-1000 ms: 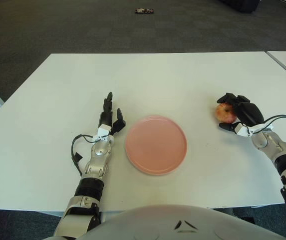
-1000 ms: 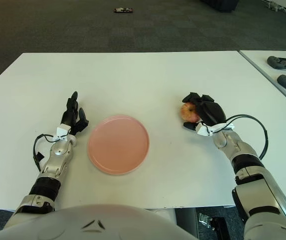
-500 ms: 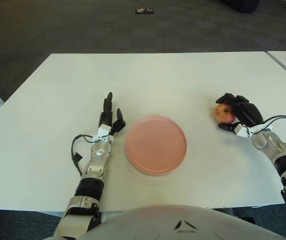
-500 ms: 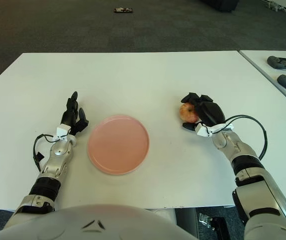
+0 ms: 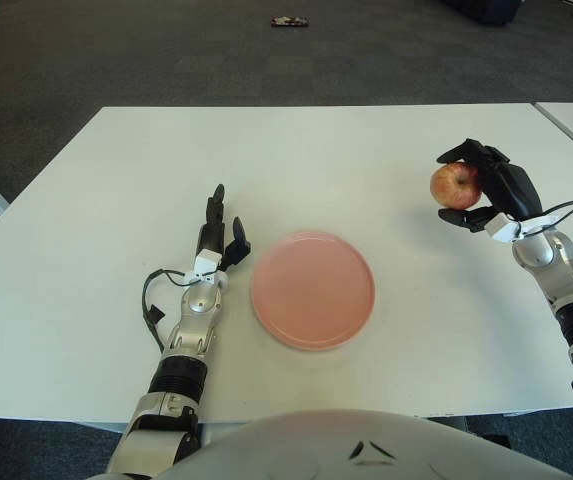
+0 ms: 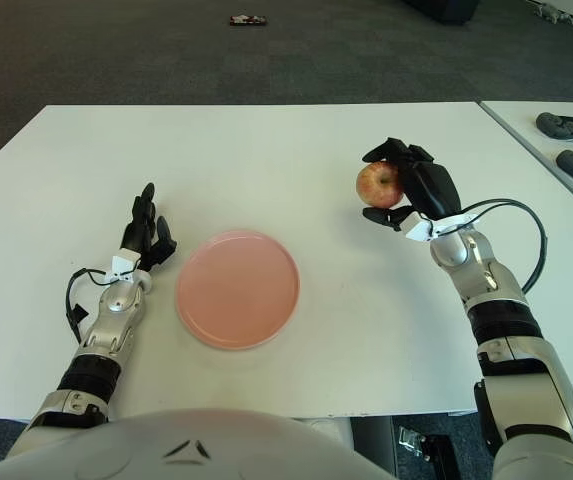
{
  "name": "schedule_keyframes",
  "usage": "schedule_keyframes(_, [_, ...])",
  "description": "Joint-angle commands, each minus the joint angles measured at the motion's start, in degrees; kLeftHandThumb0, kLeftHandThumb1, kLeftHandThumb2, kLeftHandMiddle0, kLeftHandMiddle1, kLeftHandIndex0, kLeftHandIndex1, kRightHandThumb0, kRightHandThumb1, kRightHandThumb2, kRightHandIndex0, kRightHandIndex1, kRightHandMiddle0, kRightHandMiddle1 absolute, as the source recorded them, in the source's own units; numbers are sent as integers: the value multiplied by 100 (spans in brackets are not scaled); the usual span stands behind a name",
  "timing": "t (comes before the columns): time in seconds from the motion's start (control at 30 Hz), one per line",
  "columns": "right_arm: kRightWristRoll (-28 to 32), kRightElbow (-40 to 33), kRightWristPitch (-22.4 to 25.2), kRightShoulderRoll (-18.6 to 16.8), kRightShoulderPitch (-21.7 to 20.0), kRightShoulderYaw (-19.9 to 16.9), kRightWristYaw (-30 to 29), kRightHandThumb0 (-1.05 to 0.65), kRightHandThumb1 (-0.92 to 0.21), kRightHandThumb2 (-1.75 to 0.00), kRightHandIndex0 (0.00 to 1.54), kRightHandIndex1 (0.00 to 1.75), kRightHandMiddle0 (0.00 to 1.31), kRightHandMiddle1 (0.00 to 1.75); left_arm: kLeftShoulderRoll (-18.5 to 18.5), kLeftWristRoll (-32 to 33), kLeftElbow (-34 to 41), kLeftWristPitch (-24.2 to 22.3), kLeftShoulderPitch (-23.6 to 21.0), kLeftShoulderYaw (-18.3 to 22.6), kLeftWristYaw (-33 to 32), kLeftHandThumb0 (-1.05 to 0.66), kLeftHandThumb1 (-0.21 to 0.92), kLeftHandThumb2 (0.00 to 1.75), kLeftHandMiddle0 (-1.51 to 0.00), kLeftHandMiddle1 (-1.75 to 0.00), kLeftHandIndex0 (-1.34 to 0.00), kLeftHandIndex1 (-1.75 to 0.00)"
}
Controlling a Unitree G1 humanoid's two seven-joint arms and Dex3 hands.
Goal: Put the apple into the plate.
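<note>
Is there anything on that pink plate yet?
Empty. The plate shows only bare pink; the apple is in the right hand, off to its right.

Changes for your log:
- Apple [image 5: 455, 184]: a second ago resting on the tabletop [image 5: 366, 150] at the plate's [image 5: 312, 289] 3 o'clock; now lifted clear of the surface, showing higher in view, toward the plate's 2 o'clock.
- Right hand [image 5: 491, 190]: has risen with the apple, fingers [image 5: 456, 153] wrapped around its far side and thumb on its near side; wrist now tilted upward, forearm raised off the tabletop.
</note>
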State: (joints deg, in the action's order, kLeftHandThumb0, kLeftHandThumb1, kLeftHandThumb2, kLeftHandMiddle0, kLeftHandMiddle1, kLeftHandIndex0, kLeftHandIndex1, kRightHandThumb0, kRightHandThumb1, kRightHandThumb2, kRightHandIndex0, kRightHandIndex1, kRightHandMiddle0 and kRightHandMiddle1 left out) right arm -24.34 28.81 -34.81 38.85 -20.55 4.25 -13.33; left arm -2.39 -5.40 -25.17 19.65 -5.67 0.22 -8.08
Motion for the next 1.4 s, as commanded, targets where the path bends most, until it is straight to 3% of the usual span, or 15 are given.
schedule_keyframes(0.0, [216,-295,157,-57,-151,-260,103,8,-23,-141,124,175,100,175,-20,1,-187,-166,113,45,25,-81,92,98,-11,-1,0,-32])
schedule_keyframes(0.13, [228,-671,320,-172,-175,-398,109,7,-23,-141,125,175,102,175,-23,-25,-214,-139,99,40,-4,-82,92,98,-11,-1,0,-31])
schedule_keyframes(0.33, [224,-1872,854,-465,-70,-577,227,5,-23,-141,126,175,104,175,-16,-43,-251,-166,82,57,-32,-81,92,98,-11,-1,0,-31])
schedule_keyframes(0.6, [412,-2753,1291,-919,86,-529,622,1,-24,-141,126,175,107,175,-10,-57,-344,-95,49,67,-47,-82,92,99,-12,-1,0,-33])
schedule_keyframes(0.93, [918,-3269,990,-1536,579,-101,1246,-1,-21,-144,129,175,111,175,14,-36,-394,-7,8,68,-36,-82,92,97,-12,-1,0,-33])
schedule_keyframes(1.13, [898,-3192,555,-1720,611,121,1465,0,-18,-148,130,175,113,175,10,-13,-431,47,-4,66,8,-82,92,97,-11,0,0,-32])
schedule_keyframes(1.27, [839,-3719,657,-1744,568,416,1887,-1,-19,-146,129,175,110,175,7,-38,-433,94,2,46,10,-82,92,97,-10,0,0,-30])
schedule_keyframes(1.37, [989,-3633,626,-1705,431,573,2233,-3,-23,-141,127,175,105,175,13,-51,-430,89,-2,38,-2,-81,92,96,-10,0,0,-29])
